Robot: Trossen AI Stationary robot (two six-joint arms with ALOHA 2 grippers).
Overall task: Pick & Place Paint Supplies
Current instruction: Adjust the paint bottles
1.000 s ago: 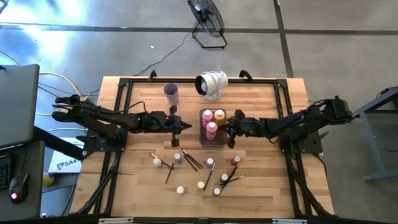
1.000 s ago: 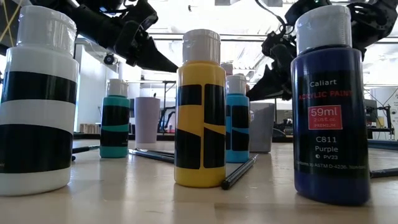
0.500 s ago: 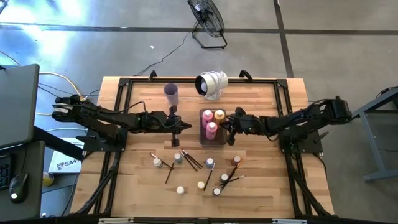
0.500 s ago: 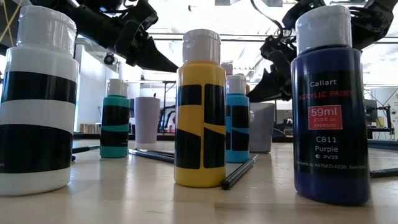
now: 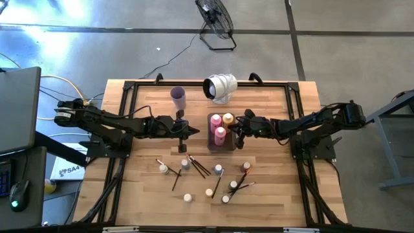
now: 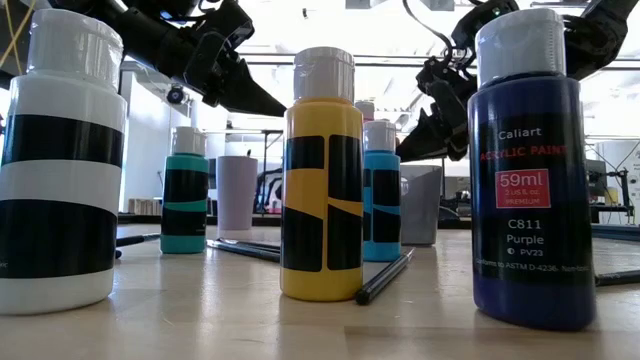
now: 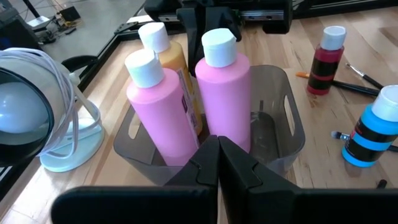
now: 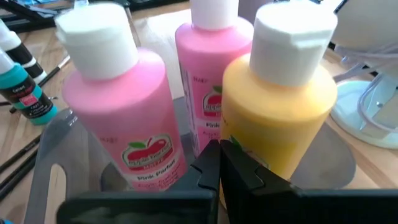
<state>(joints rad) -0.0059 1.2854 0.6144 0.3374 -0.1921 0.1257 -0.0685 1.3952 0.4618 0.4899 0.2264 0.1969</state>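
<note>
Tray (image 5: 221,144) is our landmark: clear grey, mid-table, holding two pink bottles (image 5: 220,134) and one orange bottle (image 5: 228,120), all upright and packed together. Right gripper (image 5: 238,134) hangs just beside the tray's right side, fingers pressed together, holding nothing; from its wrist view we see the orange bottle (image 8: 277,106) right in front of its tips. Left gripper (image 5: 191,131) sits on the tray's left side, a bit apart, also pressed shut and empty, pointing at the pink bottles (image 7: 227,84). Small bottles (image 5: 218,169) and brushes (image 5: 198,166) lie scattered on the table on the near side of the tray, towards the front edge. Lilac cup (image 5: 178,98) stands beyond the tray's far-left corner.
</note>
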